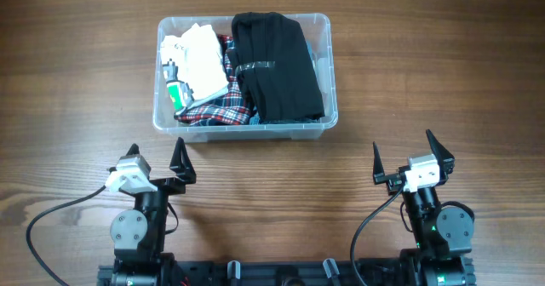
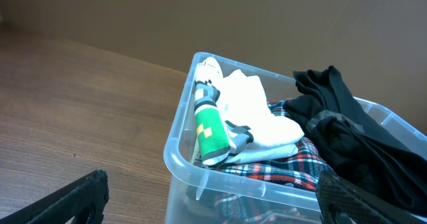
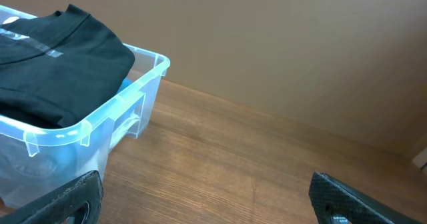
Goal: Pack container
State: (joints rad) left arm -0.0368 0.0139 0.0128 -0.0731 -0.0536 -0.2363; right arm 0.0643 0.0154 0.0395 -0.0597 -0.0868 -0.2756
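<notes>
Your container [image 1: 255,131] at 12 o'clock looks packed, probably done. The left gripper [image 1: 156,154] and right gripper [image 1: 403,150] both sit wide open and empty, so just stay parked.

A brown wood-grain bench [image 1: 77,90] carries the clear plastic container [image 1: 328,73], which sits near its far middle.

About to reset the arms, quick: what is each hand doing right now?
Left hand: open, holding nothing.
Right hand: open, holding nothing.
</notes>
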